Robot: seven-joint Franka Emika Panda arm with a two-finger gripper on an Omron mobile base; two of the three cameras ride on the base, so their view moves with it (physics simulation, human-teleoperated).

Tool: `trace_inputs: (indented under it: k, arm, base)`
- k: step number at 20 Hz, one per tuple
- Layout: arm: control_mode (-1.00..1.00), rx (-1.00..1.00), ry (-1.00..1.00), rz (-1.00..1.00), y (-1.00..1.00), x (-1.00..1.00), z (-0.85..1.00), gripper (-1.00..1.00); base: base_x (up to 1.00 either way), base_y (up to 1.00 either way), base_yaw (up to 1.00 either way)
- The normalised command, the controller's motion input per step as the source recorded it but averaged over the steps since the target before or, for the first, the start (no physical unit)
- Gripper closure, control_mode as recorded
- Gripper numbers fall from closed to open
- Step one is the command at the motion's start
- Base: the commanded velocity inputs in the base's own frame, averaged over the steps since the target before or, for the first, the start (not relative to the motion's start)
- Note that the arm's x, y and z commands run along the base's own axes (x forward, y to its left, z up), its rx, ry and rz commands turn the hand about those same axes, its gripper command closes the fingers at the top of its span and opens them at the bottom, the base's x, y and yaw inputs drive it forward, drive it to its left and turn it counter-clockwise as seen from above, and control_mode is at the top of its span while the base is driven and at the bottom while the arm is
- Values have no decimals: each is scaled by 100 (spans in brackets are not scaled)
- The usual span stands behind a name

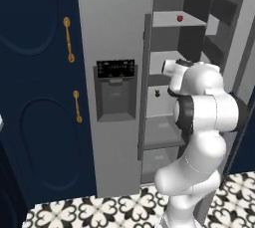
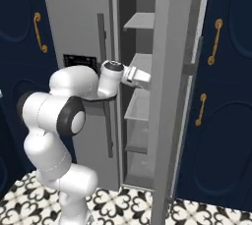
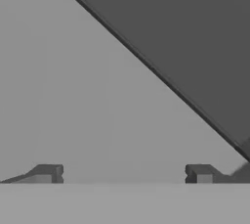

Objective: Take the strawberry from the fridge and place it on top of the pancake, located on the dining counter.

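Note:
The fridge stands in front of me with its right door swung open, showing grey shelves. A tiny red strawberry lies on an upper shelf. My gripper reaches into the fridge below that shelf level, lower than the berry in the left base view. In the hand view the gripper is open, its fingertips wide apart with nothing between them, facing a plain grey inner surface. The pancake and the dining counter are out of view.
The small round red strawberry sits on an upper shelf. The open fridge door stands close on the right of my hand. Navy cabinets with gold handles flank the fridge. The floor is patterned tile.

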Motion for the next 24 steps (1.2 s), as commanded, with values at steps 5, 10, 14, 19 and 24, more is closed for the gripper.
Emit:
trace_inputs:
  k: [5, 10, 14, 19, 24]
  arm:
    - [-100, 9, 0, -1, -100, 0, 2, -100]
    - [-100, 11, 0, 0, -92, 0, 0, -100]
    - [-100, 7, -8, 1, 16, -30, 0, -100]
    - [-100, 0, -3, 8, 98, -25, 0, -100]
    - [-100, 2, 0, 13, 75, -46, 22, -100]
  base:
    - [0, 0, 0]
    - [0, 0, 0]
    - [0, 0, 0]
    - [0, 0, 0]
    - [0, 0, 0]
